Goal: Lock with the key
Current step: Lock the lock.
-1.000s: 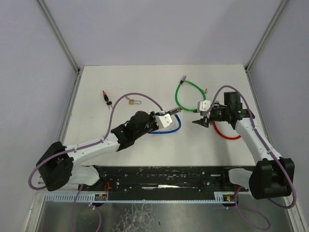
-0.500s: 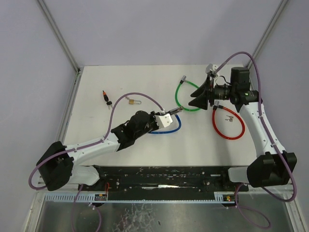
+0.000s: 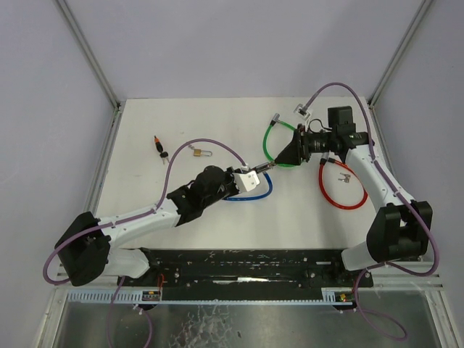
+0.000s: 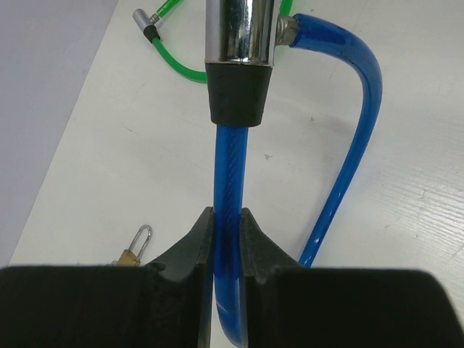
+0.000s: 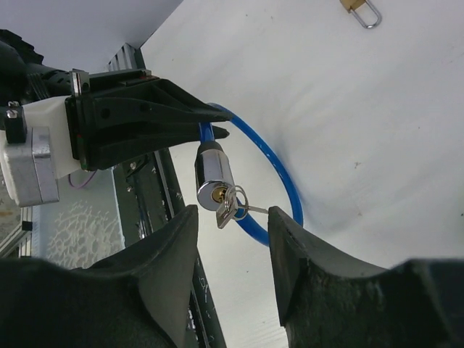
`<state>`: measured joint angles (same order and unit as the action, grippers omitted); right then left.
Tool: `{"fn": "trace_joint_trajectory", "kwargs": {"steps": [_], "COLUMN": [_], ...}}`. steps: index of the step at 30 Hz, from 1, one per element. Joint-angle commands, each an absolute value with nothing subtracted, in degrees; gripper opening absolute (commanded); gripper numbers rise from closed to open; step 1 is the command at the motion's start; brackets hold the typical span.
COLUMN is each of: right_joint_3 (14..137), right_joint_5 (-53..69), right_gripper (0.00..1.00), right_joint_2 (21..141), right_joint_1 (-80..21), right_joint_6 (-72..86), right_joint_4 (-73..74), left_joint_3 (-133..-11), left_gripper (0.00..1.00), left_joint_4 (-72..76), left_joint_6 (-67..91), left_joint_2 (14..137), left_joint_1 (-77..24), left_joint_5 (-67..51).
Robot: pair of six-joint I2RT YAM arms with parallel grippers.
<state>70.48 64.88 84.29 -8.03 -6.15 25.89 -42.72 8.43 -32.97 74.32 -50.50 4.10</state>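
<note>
Key and blue cable lock (image 3: 255, 194) sit at mid-desk in the top view. The left gripper (image 3: 239, 178) holds the lock up off the white desk (image 3: 217, 123), and the right gripper (image 3: 279, 159) points at it from just beside. With the two so near, a misjudged advance could knock them together. A green cable lock (image 3: 272, 141), a red cable lock (image 3: 341, 199) and a small brass padlock (image 3: 197, 152) lie apart from this.

From the left wrist, the left gripper (image 4: 227, 217) is clamped on the blue cable (image 4: 227, 170) below a black sleeve (image 4: 239, 90) and the chrome lock barrel (image 4: 239, 29). The cable is round, glossy and ribbed under its clear coat. I judge that it could roll or bend in this narrow pinch once turning force comes.

From the right wrist, the right gripper (image 5: 230, 221) has its jaws apart, with the key (image 5: 230, 205) showing in the gap. Whether the fingers have reached it I cannot tell. The key is seated in the barrel's face (image 5: 211, 194), thin bright metal on a loose ring with what looks like a second key. Closing on the ring or the spare would likely slip rather than turn the lock.
</note>
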Motion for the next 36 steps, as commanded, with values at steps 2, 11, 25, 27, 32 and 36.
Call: {"fn": "trace_joint_trajectory", "kwargs": {"steps": [2, 11, 25, 27, 32, 36], "right_joint_3": [71.9, 72.6, 72.6, 72.5, 72.3, 71.2], "right_joint_5": [62.6, 61.0, 60.1, 59.6, 59.1, 59.0], "right_gripper": [0.47, 0.39, 0.24, 0.20, 0.09, 0.00], "right_joint_2": [84.2, 84.1, 83.5, 83.5, 82.8, 81.2], "right_joint_1": [-10.0, -11.2, -12.0, -12.2, -12.6, -13.2], "right_joint_6": [-7.8, -11.4, -12.9, -13.4, -17.0, -23.9], "right_joint_4": [28.6, 31.1, 31.2, 31.2, 32.3, 33.1], "left_joint_3": [-43.9, -44.0, -44.2, -44.4, -44.5, -44.6], "left_gripper": [0.01, 0.00, 0.01, 0.00, 0.01, 0.01], "left_joint_4": [4.7, 4.6, 4.3, 4.3, 4.1, 3.9], "left_joint_6": [-31.5, -31.4, -31.4, -31.5, -31.4, -31.4], "left_joint_2": [75.4, 75.4, 75.6, 75.7, 75.8, 75.5], "left_joint_1": [-50.4, -50.4, -50.4, -50.4, -50.4, -50.4], "left_joint_5": [2.5, 2.5, 2.0, 1.9, 1.7, 1.4]}}
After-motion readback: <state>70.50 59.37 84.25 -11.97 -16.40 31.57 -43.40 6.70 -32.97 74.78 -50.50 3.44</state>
